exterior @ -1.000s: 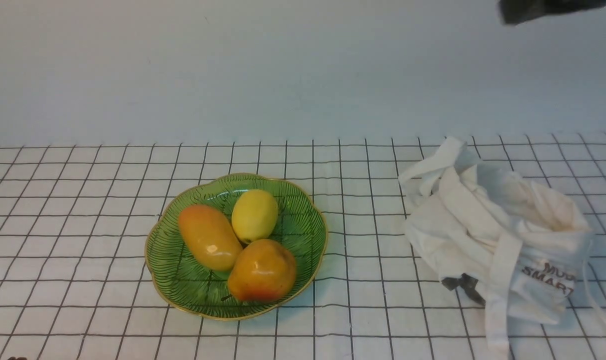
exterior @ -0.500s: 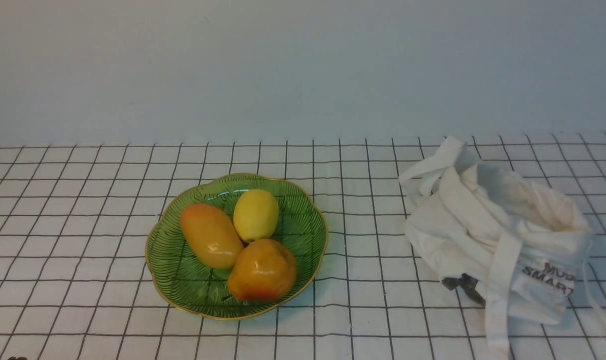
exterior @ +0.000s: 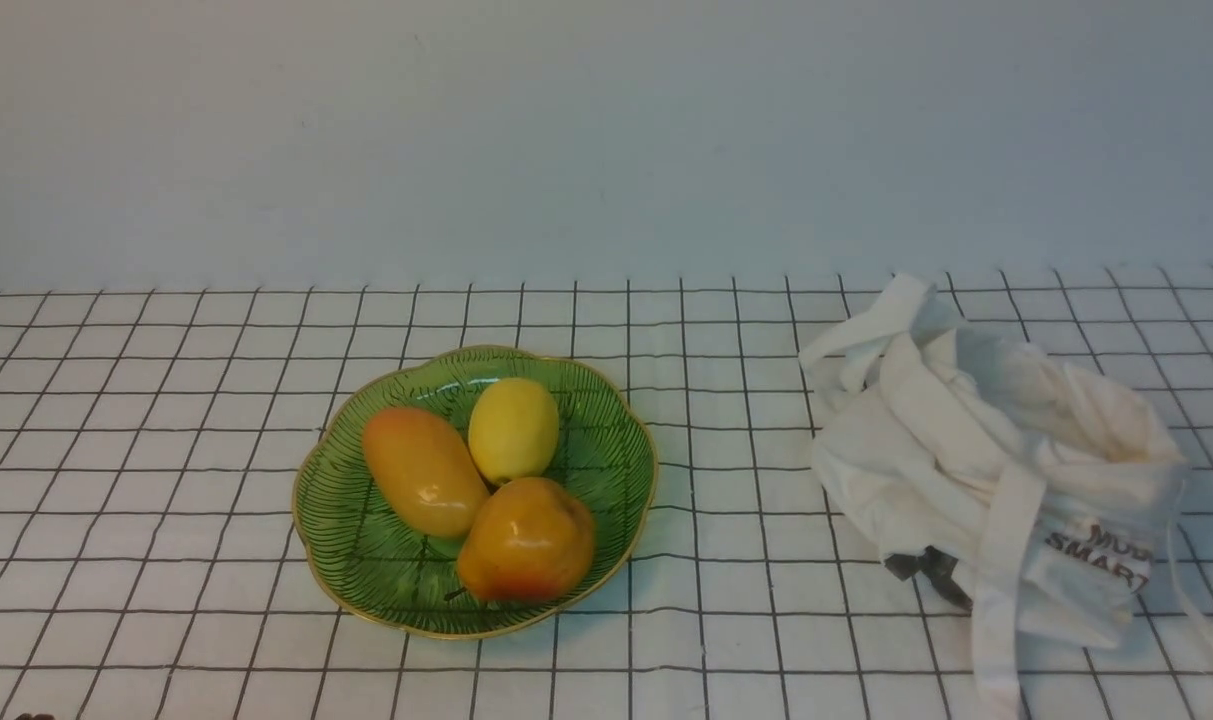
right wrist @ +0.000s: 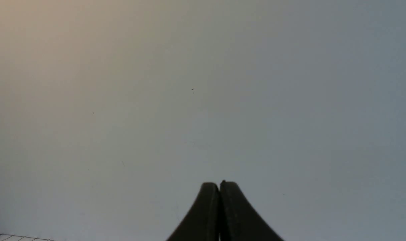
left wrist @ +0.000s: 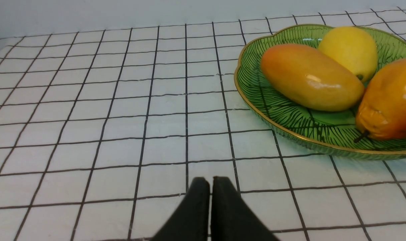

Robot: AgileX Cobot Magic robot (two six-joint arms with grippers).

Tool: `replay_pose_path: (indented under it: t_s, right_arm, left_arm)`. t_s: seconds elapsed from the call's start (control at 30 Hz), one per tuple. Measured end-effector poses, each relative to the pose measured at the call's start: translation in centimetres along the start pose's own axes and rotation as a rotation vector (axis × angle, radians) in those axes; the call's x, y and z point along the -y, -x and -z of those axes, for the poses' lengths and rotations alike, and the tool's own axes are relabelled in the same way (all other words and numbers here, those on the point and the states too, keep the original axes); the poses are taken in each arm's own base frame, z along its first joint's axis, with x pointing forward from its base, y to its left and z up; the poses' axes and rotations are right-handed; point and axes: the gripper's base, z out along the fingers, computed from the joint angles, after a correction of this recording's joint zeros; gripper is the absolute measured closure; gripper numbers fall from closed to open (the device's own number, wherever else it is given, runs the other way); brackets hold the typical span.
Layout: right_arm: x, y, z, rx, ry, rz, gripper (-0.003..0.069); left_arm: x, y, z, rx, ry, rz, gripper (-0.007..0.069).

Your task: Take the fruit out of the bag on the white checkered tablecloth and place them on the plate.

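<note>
The elongated orange-yellow fruit (exterior: 424, 470) lies in the green plate (exterior: 606, 470) on the white checkered tablecloth (exterior: 166, 450), beside a yellow lemon (exterior: 512, 430) and a pear-shaped orange fruit (exterior: 526, 540). The white bag (exterior: 996, 480) lies crumpled at the right. Neither gripper shows in the front view. In the left wrist view my left gripper (left wrist: 210, 180) is shut and empty, low over the cloth, apart from the plate (left wrist: 290, 120) and the fruit (left wrist: 310, 77). In the right wrist view my right gripper (right wrist: 219, 184) is shut and empty, facing the plain wall.
A plain grey wall (exterior: 606, 130) stands behind the table. The bag's long straps (exterior: 996, 600) trail toward the front right edge. A small dark patch (exterior: 926, 570) shows under the bag.
A dark part of my right arm at the top right of the front view has left the frame. The lemon has shifted slightly in the plate.
</note>
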Motion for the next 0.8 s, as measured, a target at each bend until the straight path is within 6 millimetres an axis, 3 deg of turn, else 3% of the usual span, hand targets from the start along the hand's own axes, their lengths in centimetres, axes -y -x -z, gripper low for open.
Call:
replay_pose_path:
  t_s: [0.8]
  right_arm:
    - [-0.47,0.07,0.00,0.013,0.051,0.048,0.0671]
  left_arm:
    - [0.00,0.00,0.00,0.000,0.000,0.000,0.0632]
